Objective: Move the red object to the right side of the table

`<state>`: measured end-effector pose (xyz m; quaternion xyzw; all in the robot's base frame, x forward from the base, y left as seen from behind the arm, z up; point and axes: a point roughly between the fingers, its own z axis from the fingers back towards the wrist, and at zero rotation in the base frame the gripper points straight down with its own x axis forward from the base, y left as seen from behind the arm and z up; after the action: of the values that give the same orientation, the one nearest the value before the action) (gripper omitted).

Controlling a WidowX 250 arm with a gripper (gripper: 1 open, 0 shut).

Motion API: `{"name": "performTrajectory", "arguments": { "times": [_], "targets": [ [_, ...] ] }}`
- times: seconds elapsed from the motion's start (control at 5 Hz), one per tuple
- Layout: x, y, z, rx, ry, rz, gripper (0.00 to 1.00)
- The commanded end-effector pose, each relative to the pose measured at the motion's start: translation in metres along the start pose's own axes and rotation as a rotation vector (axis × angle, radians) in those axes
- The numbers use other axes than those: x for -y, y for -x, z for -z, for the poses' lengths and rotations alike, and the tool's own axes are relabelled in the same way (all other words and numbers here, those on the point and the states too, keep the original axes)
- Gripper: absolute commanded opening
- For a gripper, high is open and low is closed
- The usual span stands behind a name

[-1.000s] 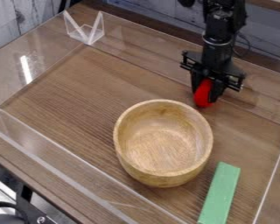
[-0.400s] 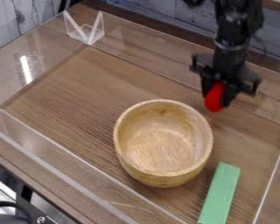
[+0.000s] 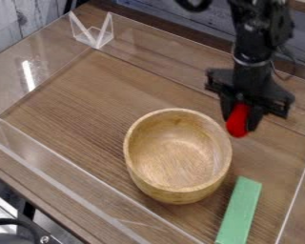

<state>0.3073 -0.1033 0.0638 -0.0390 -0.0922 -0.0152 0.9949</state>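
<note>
One small, rounded red toy strawberry [image 3: 238,123] sits in the grip of the black, jointed metal gripper [image 3: 235,111], whose jaws are closed on it from above. It is held just beyond the upper right rim of the round, pale wooden bowl [image 3: 178,155], which serves as the landmark here. That grasp presumably serves to carry the fruit without rolling it, and the position outside the bowl's rim suggests a route around the vessel rather than into it. The flat green block [image 3: 238,211] lies to the lower right of the bowl, so a set-down on that side would probably need to stay short of it. The brown wood-grain tabletop [image 3: 85,110] shows beyond the bowl's right side too, where a low, gentle release seems the sensible aim.
</note>
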Motion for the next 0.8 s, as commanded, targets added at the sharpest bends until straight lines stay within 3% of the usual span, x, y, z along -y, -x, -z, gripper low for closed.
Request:
{"name": "performTrajectory", "arguments": {
  "times": [0.0, 0.2, 0.4, 0.6],
  "targets": [
    [0.016, -0.001, 0.004, 0.047, 0.03, -0.002, 0.0],
    [0.016, -0.004, 0.016, 0.037, 0.036, 0.019, 0.0],
    [0.012, -0.01, 0.02, 0.034, 0.039, 0.037, 1.0],
    [0.001, -0.011, 0.012, 0.038, 0.036, 0.033, 1.0]
  ]
}}
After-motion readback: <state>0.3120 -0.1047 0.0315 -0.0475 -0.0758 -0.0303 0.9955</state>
